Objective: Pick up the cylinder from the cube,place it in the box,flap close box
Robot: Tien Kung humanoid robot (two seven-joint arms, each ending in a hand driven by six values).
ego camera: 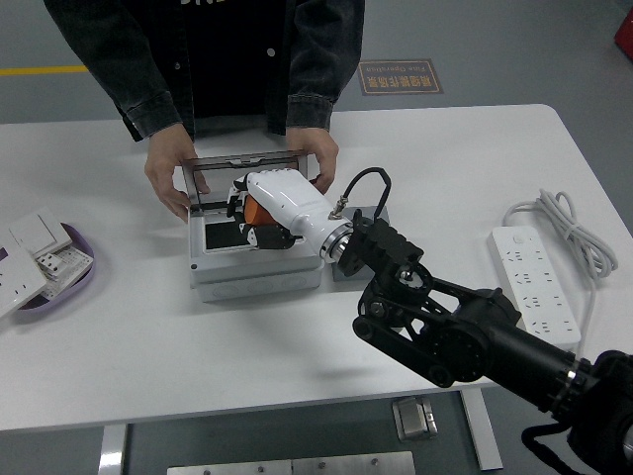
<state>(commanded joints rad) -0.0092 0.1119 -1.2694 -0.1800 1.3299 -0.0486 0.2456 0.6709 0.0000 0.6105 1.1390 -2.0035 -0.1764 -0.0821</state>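
My right hand (253, 220) is shut on the orange cylinder (256, 212) and holds it low over the open grey box (255, 274), palm turned down. The hand covers most of the cylinder; only an orange sliver shows between the fingers. The box's clear lid (247, 170) stands open at the back. A person at the far side holds the lid with both hands, one hand (166, 178) at its left end and the other hand (316, 148) at its right end. The grey cube (348, 267) sits just right of the box, mostly hidden behind my wrist. My left arm is out of view.
A purple dish (81, 279) with white switch plates (38, 234) sits at the left edge. A white power strip (534, 287) with its coiled cord (564, 213) lies at the right. My black right arm (475, 336) crosses the table's front right.
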